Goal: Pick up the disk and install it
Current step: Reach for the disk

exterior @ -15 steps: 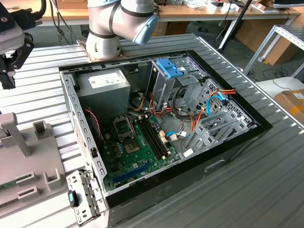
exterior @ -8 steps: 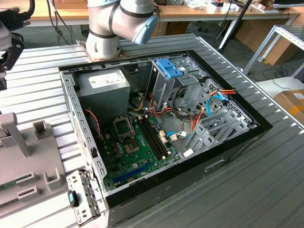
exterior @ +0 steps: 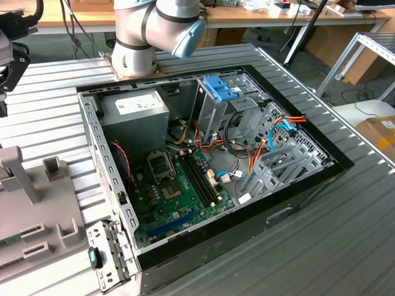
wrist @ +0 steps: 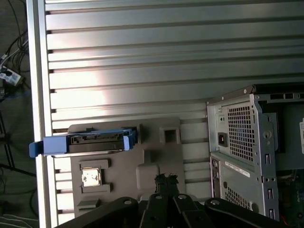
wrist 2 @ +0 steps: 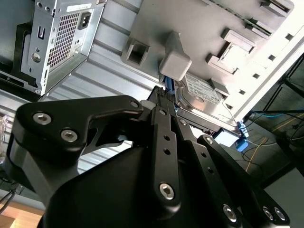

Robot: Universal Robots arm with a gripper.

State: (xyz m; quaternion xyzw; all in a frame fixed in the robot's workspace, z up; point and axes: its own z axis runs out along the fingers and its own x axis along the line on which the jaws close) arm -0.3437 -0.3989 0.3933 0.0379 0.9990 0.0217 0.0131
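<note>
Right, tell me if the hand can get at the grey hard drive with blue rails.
Probably yes: the grey metal hard drive with blue plastic rails stands on edge in the grey holder with nothing over it, and the hand hangs above that holder.

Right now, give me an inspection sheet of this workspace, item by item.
Surface: ribbed silver metal table under case and holder.
Job's things: flat grey-metal disk with blue plastic rails stands on edge in a grey plastic holder, not installed.
Clutter: open black computer case holding a green motherboard.
Grippers: black gripper near the holder, apart from the disk.
Cables: red, orange and blue wires inside the case.
Surroundings: wooden workbench, brown cardboard box.
</note>
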